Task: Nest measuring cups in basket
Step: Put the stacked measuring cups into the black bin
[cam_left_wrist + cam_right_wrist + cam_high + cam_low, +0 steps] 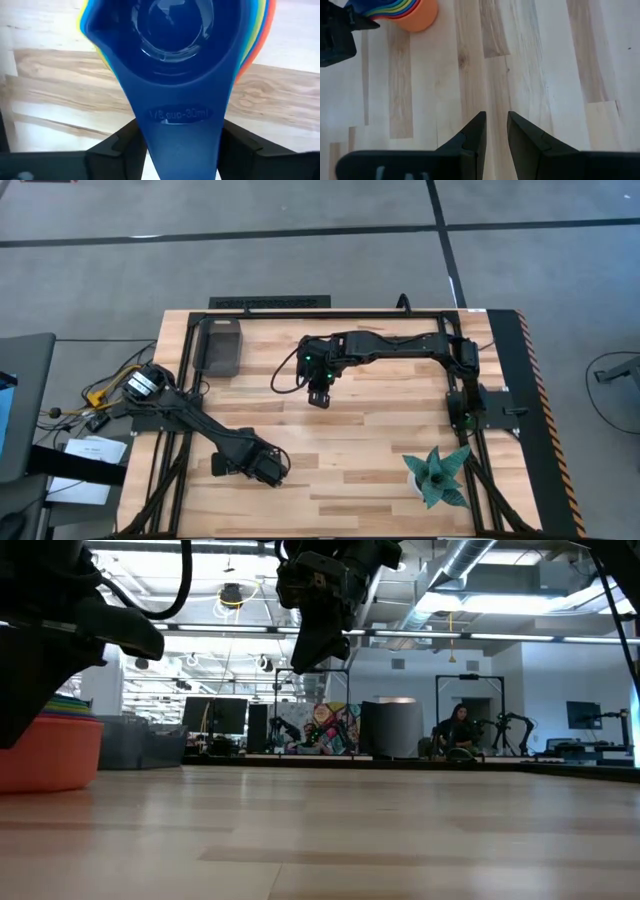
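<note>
The measuring cups sit nested in one stack, dark blue innermost and orange outermost, near the table's near-left part. In the low view only the orange cup and the coloured rims above it show. My left gripper is part open around the stack's handles, coming from above. The basket, dark grey, stands at the far-left corner with nothing visible inside. My right gripper hangs above the table's middle, part open and holding nothing. My left gripper has the stacked handles between its two open fingers, one beside each long edge, near the "1/8 cup" marking. The fingers point nearly straight down, the arm coming from the table's left. The stack sits upright, bowls beyond the fingertips. Whether its base touches the table, I cannot tell.
A teal spiky plant stands near the near-right corner. The black metal frame runs along the far and side edges. Bare wood lies between the stack and the basket. A person sits far off in the room.
</note>
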